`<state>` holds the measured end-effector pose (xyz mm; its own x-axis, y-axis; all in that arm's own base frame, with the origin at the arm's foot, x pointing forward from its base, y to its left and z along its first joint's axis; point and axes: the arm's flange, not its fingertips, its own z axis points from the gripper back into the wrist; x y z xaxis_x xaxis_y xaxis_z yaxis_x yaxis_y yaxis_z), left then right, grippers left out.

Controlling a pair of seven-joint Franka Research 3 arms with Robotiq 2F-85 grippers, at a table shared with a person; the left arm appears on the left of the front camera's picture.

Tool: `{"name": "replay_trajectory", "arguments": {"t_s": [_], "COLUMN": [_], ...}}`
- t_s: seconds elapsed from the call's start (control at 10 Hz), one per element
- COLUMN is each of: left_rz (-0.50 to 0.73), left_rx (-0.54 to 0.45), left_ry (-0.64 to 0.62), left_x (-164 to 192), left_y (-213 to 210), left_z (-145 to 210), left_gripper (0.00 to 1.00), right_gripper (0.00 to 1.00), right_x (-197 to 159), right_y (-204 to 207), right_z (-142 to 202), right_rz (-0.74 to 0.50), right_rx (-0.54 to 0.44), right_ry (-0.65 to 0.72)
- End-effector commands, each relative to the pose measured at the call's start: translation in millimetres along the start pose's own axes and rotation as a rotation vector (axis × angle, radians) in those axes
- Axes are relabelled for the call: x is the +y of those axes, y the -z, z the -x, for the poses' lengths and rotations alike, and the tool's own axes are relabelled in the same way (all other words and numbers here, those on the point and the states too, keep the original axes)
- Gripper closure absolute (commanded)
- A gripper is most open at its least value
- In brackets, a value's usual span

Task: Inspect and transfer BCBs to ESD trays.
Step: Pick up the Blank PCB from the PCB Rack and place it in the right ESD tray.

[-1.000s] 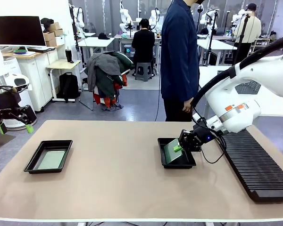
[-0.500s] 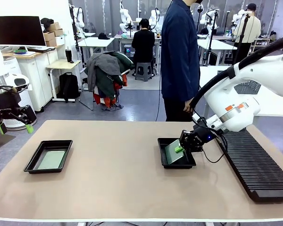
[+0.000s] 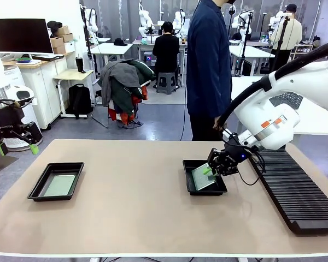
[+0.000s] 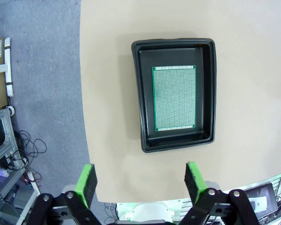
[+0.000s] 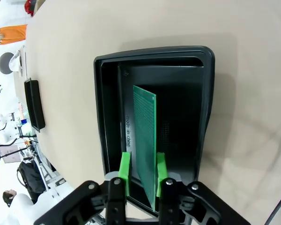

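**Desk:** Front view first, from the left: what does the left pincer (image 3: 15, 146) have?

**Photographer:** Nothing. It hangs off the bench's left end, beyond the edge of the bench (image 3: 126, 213), its green pads spread wide. On its own wrist camera the left pincer (image 4: 139, 180) frames the left ESD tray with its green BCB beyond two well-separated pads, and touches no object.

**Desk:** And below it?

**Photographer:** The left ESD tray (image 3: 40, 187) sits near the bench's left side. A green BCB (image 3: 60, 185) lies flat on its floor. From the wrist camera, that BCB (image 4: 174, 98) rests squarely inside the tray (image 4: 137, 93), clear of the rim on every side.

**Desk:** Move right.

**Photographer:** The right ESD tray (image 3: 190, 185) lies right of centre, with the second BCB (image 3: 202, 178) tilted inside it. The right pincer (image 3: 213, 167) is down at the board's upper edge. Its wrist camera shows the BCB (image 5: 145, 136) standing on edge in the tray (image 5: 206, 93), between the green pads of the right pincer (image 5: 142, 176). The pads stand narrow, close on either side of the board; whether they press it or have just let go, I cannot tell.

**Desk:** Far right?

**Photographer:** A long black ribbed rack (image 3: 295, 191) along the bench's right side, and a person in dark blue (image 3: 208, 65) standing behind the bench.
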<state>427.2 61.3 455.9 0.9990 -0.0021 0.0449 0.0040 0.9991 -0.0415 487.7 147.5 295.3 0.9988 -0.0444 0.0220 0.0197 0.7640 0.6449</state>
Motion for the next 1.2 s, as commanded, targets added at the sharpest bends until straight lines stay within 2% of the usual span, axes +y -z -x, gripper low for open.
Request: {"name": "replay_trajectory", "arguments": {"t_s": [0.0,0.4,0.9,1.1], "left_rz": [0.008,0.008,0.008,0.008], "left_rx": [-0.007,-0.007,-0.007,-0.007], "left_ry": [-0.005,-0.005,-0.005,-0.005], "left_x": [-0.5,-0.5,-0.5,-0.5], "left_y": [2.7,2.7,2.7,2.7], "left_z": [0.6,0.6,0.6,0.6], "left_gripper": [0.0,0.0,0.0,0.0], "right_gripper": [0.62,0.46,0.0,0.0], "right_x": [17.0,49.4,84.9,95.3], "right_y": [-4.8,-20.5,-59.6,-72.3], "right_z": [3.0,-1.3,-1.7,-2.6], "right_rz": [0.093,0.296,0.503,0.563], "right_rx": [0.003,0.042,0.074,0.074], "right_ry": [0.01,-0.024,-0.055,-0.071]}}
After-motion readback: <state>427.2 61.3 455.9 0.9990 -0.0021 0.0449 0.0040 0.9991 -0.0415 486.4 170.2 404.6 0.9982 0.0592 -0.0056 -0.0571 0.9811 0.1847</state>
